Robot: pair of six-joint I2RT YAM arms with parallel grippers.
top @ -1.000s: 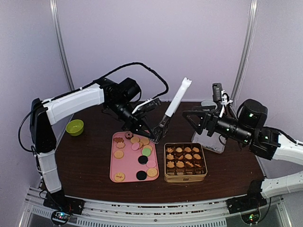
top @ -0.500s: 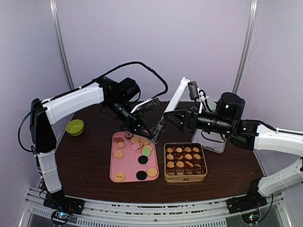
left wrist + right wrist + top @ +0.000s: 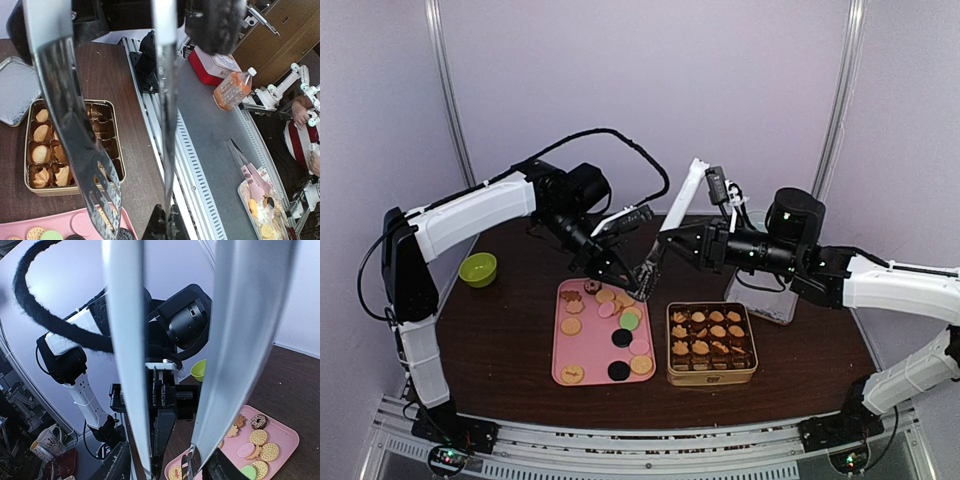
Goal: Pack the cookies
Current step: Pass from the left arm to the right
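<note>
Cookies (image 3: 607,309) lie flat, faces up, loose on the pink tray (image 3: 590,352) mid-counter, toward the near edge. Being round, they have no long axis to speak of. I judge them light, stiff and brittle, so I'd pinch across opposite rims, gently. The tin (image 3: 712,379) sits just right of the tray. My left gripper (image 3: 623,277) clamps the metal tongs (image 3: 685,205). The right gripper (image 3: 670,243) straddles them; it is not yet closed.

Up close we see the tongs (image 3: 125,355), 2 blades upright w/ a gap btwn; behind: left arm (image 3: 75,365), black cable (image 3: 50,320), green bowl (image 3: 198,369); bottom rt, cookies (image 3: 260,437) on pink tray (image 3: 289,441).
</note>
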